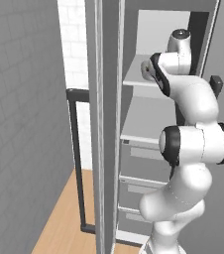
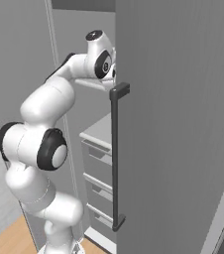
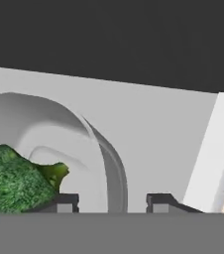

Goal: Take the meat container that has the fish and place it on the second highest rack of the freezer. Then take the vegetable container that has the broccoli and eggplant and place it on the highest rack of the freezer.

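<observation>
- The arm (image 1: 193, 139) is reaching into the open freezer (image 1: 148, 149), with its hand at a high white shelf (image 1: 136, 74).
- In the hand view, the gripper (image 3: 113, 202) is standing with its fingertips (image 3: 64, 202) apart, straddling the rim of a pale bowl (image 3: 84, 144).
- The broccoli (image 3: 12, 181) is lying inside that bowl, at the left.
- The bowl is sitting on the white shelf; whether the tips are touching its rim is hard to tell.

My arm (image 1: 193, 144) reaches up into the open freezer (image 1: 148, 124), my wrist at its upper white shelf (image 1: 136, 74), grey drawers (image 1: 141, 173) below.
</observation>
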